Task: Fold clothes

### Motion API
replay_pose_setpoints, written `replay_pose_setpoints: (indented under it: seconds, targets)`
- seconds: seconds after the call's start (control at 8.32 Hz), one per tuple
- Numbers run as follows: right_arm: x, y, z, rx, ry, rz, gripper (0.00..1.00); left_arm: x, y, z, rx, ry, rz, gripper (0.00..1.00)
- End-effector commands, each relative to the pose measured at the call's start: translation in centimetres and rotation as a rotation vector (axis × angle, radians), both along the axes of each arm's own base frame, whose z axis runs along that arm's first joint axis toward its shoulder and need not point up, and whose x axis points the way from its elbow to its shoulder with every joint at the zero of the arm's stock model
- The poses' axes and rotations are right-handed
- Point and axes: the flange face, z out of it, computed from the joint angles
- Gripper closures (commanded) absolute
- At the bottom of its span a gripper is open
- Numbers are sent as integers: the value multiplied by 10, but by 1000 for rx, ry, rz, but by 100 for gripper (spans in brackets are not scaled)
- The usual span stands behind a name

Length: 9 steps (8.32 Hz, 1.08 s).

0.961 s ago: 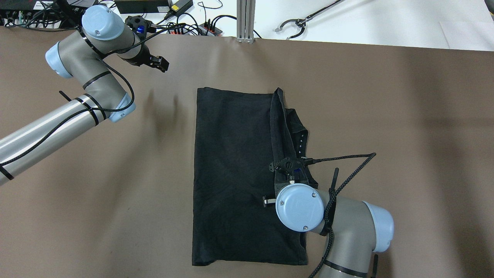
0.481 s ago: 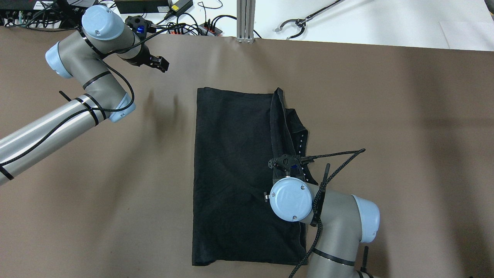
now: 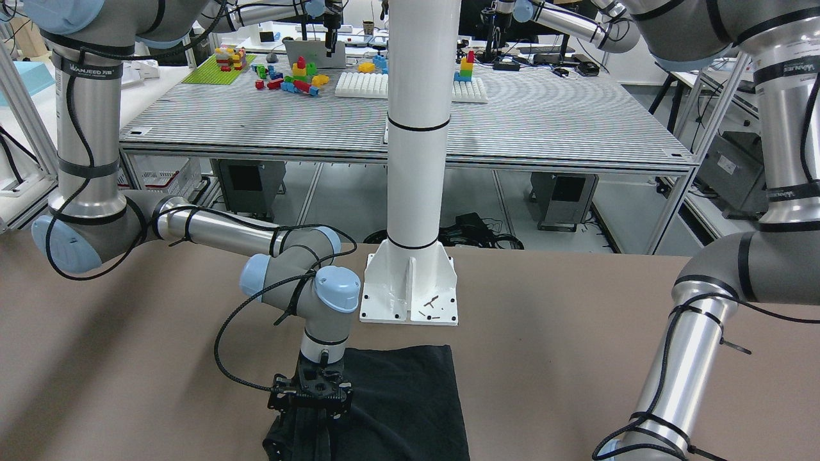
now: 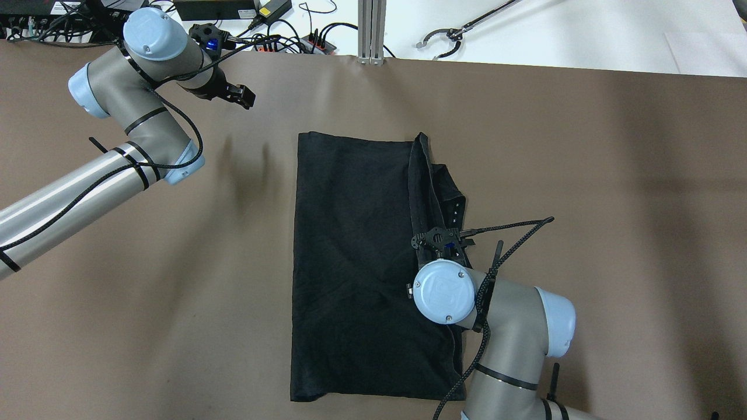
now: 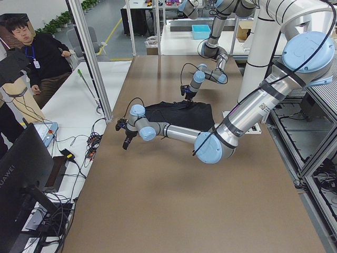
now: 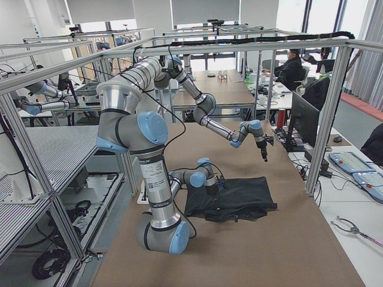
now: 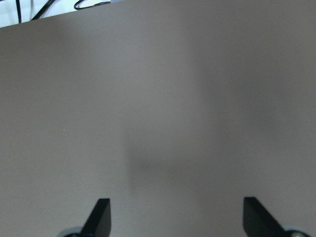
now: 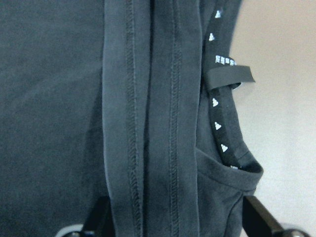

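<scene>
Tabletop [image 4: 583, 175] brown (lab benches [image 3: 544, 121] beyond), black clothes [image 4: 350, 233] spread, left fingers [image 7: 100, 213] apart, right fingers [image 8: 255, 213] apart over hem [image 8: 131, 123].

Only two finger tips of the right claw [image 8: 175, 217] poke in at the bottom edge of its own camera, where the black cloth [image 8: 59, 123] runs off three sides. From overhead the right arm [image 4: 508, 326] covers that claw and part of the cloth's right border. The left claw [image 7: 175, 217] shows just its tips too, over a blurred tabletop [image 7: 158, 98]. From the front, the cloth's end is cut off below.
</scene>
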Motion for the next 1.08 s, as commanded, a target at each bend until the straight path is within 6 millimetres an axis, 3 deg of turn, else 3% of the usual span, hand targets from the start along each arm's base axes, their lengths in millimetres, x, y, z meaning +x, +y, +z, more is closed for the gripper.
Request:
replay_pose_setpoints:
  seconds: [0.0,0.12,0.24,0.48,0.72,0.84,0.96]
  targets:
    - [33,-33,27,13,57,-8,6,1,0,0,0,0,1,6]
    - [47,-40,45,-4,79,-7,6,1,0,0,0,0,1,6]
    - [53,-42,51,-10,84,1,6,1,0,0,1,1,1,6]
    - [58,-39,28,4,39,8,6,1,0,0,1,1,1,6]
    - [51,-45,-8,28,-11,19,6,2,1,0,1,1,2,6]
    - [47,-47,-19,26,-29,34,7,3,2,0,1,1,4,6]
    - [31,-55,-29,-6,-46,80,8,8,4,0,1,1,10,6]
